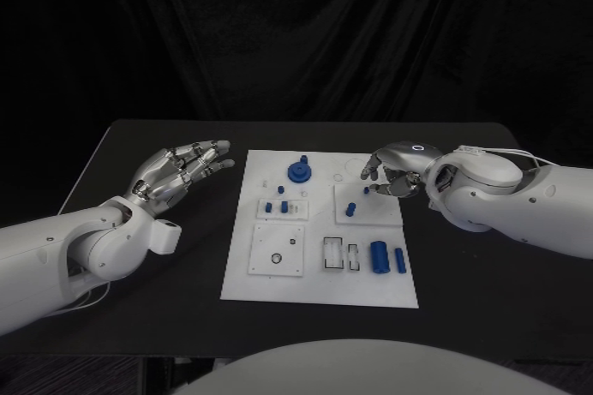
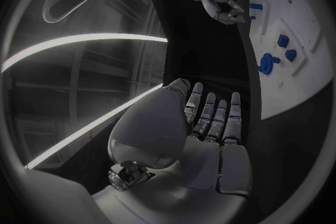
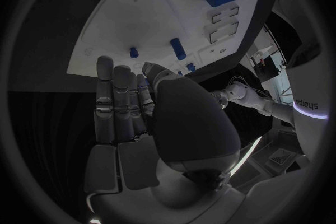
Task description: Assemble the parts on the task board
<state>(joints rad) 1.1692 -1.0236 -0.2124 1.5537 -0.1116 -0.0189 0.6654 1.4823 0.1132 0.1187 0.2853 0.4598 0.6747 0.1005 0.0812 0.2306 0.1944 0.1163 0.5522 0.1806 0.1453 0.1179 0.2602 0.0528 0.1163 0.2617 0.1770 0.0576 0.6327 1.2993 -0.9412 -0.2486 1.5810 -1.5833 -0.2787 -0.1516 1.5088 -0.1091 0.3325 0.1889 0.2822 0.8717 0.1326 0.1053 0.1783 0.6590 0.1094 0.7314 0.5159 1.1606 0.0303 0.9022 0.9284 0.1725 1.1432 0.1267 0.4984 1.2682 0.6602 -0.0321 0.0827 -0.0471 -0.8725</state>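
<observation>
White task board (image 1: 319, 288) flat mid-table, small blue parts (image 1: 299, 170) on it.

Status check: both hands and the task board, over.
Left hand open, off the board. Right hand over task board far edge, grasp unclear. Blue parts on board. Nothing blocking.

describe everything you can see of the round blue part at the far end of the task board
The round blue part looks like a plastic disc lying flat with a wide, low hub rising from its middle. It sits near the far edge of the white task board, slightly left of the board's centre. Nothing touches it: the left hand hovers off the board's left edge, and the right hand is over the board's far right corner.
</observation>
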